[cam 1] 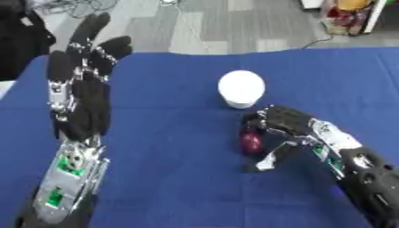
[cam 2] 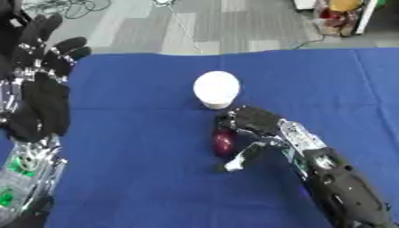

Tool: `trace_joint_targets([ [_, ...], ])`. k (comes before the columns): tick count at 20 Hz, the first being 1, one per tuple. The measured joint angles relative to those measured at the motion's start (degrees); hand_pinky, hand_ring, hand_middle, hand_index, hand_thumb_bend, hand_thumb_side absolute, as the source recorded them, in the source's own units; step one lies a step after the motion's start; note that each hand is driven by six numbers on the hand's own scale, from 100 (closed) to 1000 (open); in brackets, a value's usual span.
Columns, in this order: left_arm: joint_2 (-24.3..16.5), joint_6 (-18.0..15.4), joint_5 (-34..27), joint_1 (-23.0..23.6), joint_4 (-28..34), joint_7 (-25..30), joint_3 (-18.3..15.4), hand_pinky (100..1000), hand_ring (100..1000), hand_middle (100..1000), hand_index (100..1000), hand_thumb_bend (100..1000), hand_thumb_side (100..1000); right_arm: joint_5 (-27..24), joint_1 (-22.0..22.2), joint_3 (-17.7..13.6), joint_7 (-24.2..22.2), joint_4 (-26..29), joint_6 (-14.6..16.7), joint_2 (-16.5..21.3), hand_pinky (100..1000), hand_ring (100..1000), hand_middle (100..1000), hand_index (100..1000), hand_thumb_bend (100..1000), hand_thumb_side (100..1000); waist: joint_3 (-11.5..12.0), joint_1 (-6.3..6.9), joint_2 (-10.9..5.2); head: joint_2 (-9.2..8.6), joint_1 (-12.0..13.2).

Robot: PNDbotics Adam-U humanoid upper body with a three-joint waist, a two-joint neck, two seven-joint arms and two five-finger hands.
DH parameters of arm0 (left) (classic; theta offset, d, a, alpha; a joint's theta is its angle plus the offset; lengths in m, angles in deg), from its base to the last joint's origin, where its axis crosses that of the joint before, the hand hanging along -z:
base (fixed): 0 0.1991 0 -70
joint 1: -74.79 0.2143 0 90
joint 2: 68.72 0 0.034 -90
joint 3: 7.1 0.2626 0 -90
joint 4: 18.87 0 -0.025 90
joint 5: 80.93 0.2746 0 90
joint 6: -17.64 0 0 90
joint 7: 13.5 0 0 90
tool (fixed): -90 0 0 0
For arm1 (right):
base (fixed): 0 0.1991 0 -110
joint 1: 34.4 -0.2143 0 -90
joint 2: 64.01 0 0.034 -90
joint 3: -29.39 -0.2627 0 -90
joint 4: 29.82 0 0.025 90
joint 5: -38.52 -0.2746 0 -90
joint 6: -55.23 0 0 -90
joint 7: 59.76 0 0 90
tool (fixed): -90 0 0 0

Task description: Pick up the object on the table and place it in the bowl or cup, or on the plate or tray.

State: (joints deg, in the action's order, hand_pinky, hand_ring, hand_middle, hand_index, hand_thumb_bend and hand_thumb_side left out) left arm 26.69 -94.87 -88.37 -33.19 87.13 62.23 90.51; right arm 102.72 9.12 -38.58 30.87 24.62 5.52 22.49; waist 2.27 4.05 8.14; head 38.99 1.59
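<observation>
We were at the grasp step. Our right hand (cam 1: 292, 127) had its fingers curled over the fruit (cam 1: 251, 141), a small dark red object on the table (cam 1: 171, 178), with the thumb below it; whether the pinch had closed we could not tell. The bowl (cam 1: 241, 89) stood just beyond the fingertips. Next move: close, lift, carry forward over the rim. Our left hand (cam 1: 82, 95) stood spread, idle, well apart.

Our left hand (cam 1: 78, 95) stands upright at the left, fingers straight and spread. Our right hand (cam 1: 284, 127) reaches in from the lower right, fingers curled forward, thumb angled down below them.
</observation>
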Motion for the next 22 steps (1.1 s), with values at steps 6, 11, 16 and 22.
trace_joint_targets([
  [6,0.0,0.0,0.0,0.0,0.0,0.0,0.0,746,754,873,928,278,973,0.7,0.0,0.0,1.1,-0.3,-0.3,-0.4,283,431,650,719,641,738,0.0,0.0,0.0,-0.02,0.0],
  [11,0.0,0.0,0.0,0.0,0.0,0.0,0.0,746,754,873,928,278,974,1.2,0.0,-0.2,2.0,-0.7,-0.4,-0.5,273,418,650,719,626,700,0.0,0.0,0.0,-0.03,0.0],
  [16,0.0,0.0,0.0,0.1,0.0,0.0,0.0,745,754,873,928,279,975,1.7,0.0,-0.3,2.7,-1.1,-0.6,-0.9,260,407,644,716,600,666,0.0,0.0,-0.02,-0.03,0.0],
  [22,0.0,0.0,0.0,0.1,0.0,0.0,0.0,746,754,873,928,278,974,2.2,0.0,-0.3,3.4,-1.4,-0.6,-1.0,241,391,631,707,578,657,0.0,0.0,-0.04,-0.03,0.0],
])
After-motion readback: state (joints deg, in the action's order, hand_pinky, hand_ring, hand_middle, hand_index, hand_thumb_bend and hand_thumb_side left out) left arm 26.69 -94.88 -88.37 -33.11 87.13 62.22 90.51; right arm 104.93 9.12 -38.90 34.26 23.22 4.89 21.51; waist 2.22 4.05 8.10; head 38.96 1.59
